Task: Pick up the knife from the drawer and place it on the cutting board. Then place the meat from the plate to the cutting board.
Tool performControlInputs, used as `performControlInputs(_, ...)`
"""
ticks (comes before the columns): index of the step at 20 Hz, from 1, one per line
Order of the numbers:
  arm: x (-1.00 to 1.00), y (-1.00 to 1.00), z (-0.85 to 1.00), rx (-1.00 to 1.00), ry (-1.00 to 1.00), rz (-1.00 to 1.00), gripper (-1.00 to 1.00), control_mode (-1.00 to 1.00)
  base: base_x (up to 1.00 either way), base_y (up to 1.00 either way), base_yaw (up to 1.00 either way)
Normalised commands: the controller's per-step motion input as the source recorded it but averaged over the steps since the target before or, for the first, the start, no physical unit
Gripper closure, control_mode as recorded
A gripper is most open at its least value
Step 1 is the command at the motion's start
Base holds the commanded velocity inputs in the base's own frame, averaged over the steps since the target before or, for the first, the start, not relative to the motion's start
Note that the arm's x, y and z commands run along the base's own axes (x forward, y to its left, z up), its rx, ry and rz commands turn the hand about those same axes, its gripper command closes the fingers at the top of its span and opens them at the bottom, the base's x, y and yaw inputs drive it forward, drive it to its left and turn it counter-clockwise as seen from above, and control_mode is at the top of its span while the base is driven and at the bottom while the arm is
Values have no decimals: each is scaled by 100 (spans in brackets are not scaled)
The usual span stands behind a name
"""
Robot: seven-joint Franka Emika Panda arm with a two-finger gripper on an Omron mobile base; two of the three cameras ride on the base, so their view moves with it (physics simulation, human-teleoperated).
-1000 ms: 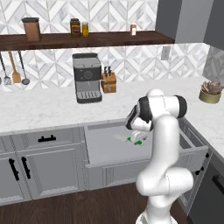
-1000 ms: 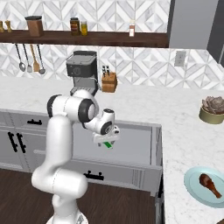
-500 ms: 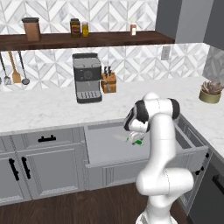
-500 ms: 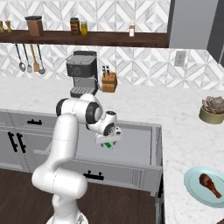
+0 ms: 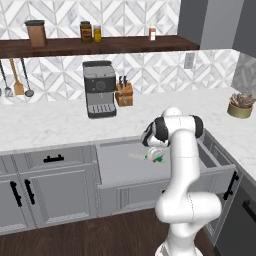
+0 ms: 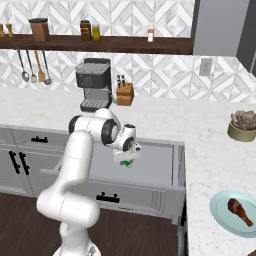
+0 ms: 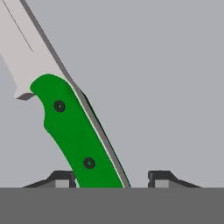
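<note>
Two task steps remain undone: the drawer (image 5: 131, 169) stands pulled out under the counter, its flat grey floor exposed so the arm can reach in, while the meat (image 6: 240, 211) waits on the plate (image 6: 219, 209) far to the right. Bent sharply at the elbow, the arm points its gripper (image 5: 154, 153) down into the drawer, fingers (image 7: 61, 178) spread either side of the knife (image 7: 78, 135) lying on the floor.

one knife (image 7: 72, 131), one drawer (image 5: 125, 167), one plate (image 6: 222, 215), one meat (image 6: 241, 211), one coffee machine (image 5: 100, 95)
</note>
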Motion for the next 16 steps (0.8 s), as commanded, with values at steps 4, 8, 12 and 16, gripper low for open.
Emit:
performControlInputs(4,-100,7,-66,-2,19,17,100,-100,0,0,0)
performControlInputs(8,-99,9,-4,0,3,18,100,-100,0,0,0)
performControlInputs(12,-100,0,83,0,-21,15,100,-100,0,0,0)
performControlInputs(16,-99,2,94,0,-22,11,100,-100,0,0,0)
